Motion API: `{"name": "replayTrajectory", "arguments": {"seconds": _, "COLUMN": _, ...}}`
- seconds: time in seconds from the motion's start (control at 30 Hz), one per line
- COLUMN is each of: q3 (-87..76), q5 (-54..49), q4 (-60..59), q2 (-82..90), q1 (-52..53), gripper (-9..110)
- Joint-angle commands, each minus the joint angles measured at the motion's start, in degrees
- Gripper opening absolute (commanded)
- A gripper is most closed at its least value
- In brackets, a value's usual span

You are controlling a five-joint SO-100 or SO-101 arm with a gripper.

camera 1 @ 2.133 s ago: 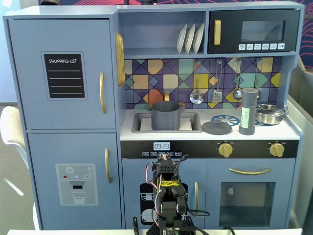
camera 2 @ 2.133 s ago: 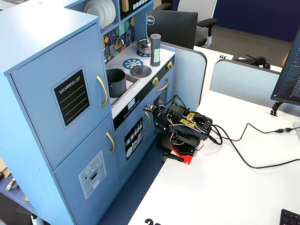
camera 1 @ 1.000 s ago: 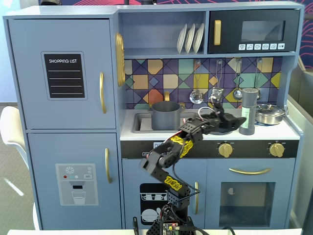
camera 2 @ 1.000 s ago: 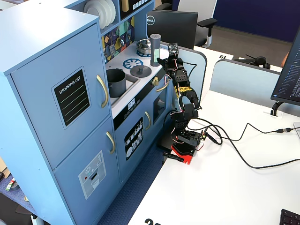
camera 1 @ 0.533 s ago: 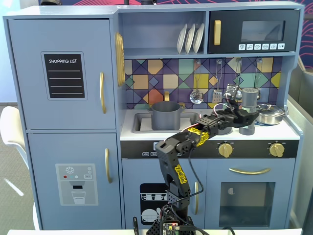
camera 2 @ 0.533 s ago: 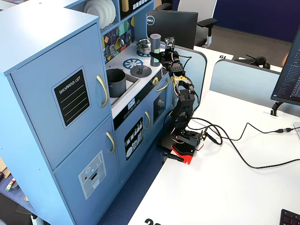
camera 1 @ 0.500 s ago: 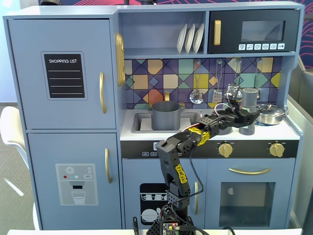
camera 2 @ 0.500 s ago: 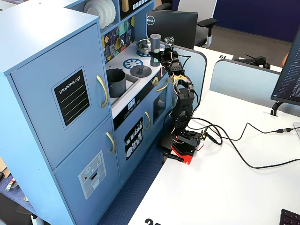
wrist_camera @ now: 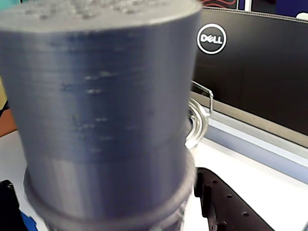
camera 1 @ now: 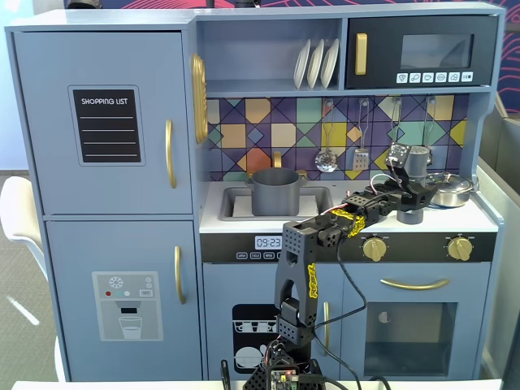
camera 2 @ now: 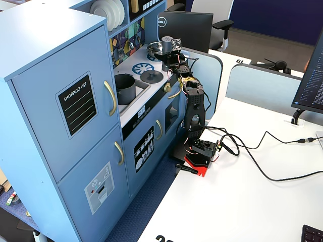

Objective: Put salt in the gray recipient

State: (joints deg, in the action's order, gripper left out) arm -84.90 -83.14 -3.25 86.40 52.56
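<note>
One big blue toy kitchen [camera 1: 106,203] fills the room's corner, and the black arm [camera 1: 296,276] rises from its base in front of it and stretches over the kitchen's white surface [camera 1: 244,221] toward the right. Sitting in the sink is the gray recipient [camera 1: 275,192], well apart from the reach. A shiny silver pan [camera 1: 448,188] rests at the far right. Just beside it stands the salt [camera 1: 414,162], upright, its ridged gray body filling the wrist view [wrist_camera: 103,115]. The gripper [camera 1: 409,197] is at the salt's lower half, fingers either side, though I cannot tell if they press it.
</note>
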Motion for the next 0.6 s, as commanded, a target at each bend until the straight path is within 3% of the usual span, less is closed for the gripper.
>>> {"name": "replayTrajectory", "arguments": {"seconds": 0.0, "q3": 7.4, "q5": -0.5, "q4": 1.7, "q2": -1.0, "q1": -1.1, "gripper": 47}}
{"name": "replayTrajectory", "arguments": {"seconds": 0.1, "q3": 9.1, "q5": -1.1, "q4": 1.6, "q2": -2.3, "q1": -1.4, "gripper": 36}}
{"name": "replayTrajectory", "arguments": {"seconds": 0.2, "q3": 9.4, "q5": -7.0, "q4": 0.8, "q2": -2.3, "q1": -1.9, "gripper": 1}}
{"name": "replayTrajectory", "arguments": {"seconds": 0.47, "q3": 8.3, "q5": 0.9, "q4": 3.3, "q2": 5.0, "q1": -2.2, "gripper": 0}}
{"name": "replayTrajectory", "arguments": {"seconds": 0.57, "q3": 11.5, "q5": 10.5, "q4": -5.5, "q2": 10.4, "q1": -3.7, "gripper": 0}}
